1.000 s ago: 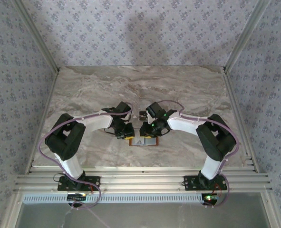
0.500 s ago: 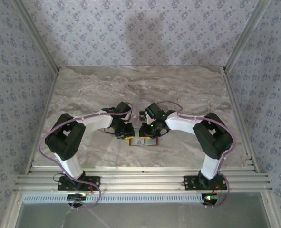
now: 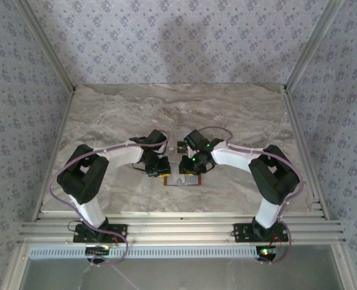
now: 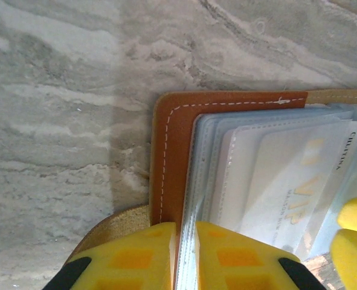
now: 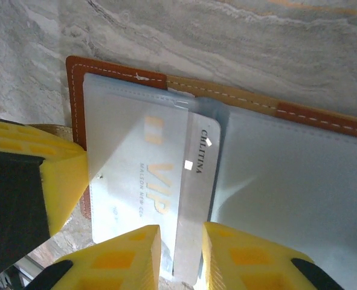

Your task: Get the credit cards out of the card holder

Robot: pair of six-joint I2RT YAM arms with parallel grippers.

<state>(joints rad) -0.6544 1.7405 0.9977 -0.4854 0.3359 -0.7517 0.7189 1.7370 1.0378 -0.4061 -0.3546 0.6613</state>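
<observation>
Card holder (image 3: 189, 180) lies open at the table's (image 3: 106, 121) near middle, towards 6 o'clock; a pale VIP card (image 5: 148, 181) pokes out of its clear sleeve (image 5: 287, 199); right gripper (image 5: 181, 260), at the holder's 12 o'clock, has its fingers open around that card's end; left gripper (image 4: 185, 260), at 9 o'clock, pinches the leather edge; extraction's in hand, I'd say; next comes closing on it, then a straight pull along the sleeve while the left pins it down.

Arms: left arm (image 3: 121, 154) and right arm (image 3: 234, 158), white shells between black joint housings
Cables (image 3: 58, 178): lilac, looped along both arms
Fingers (image 4: 130, 260): moulded in yellow, square recesses, black backing
Lights (image 3: 193, 159): green dots seen on right wrist
</observation>
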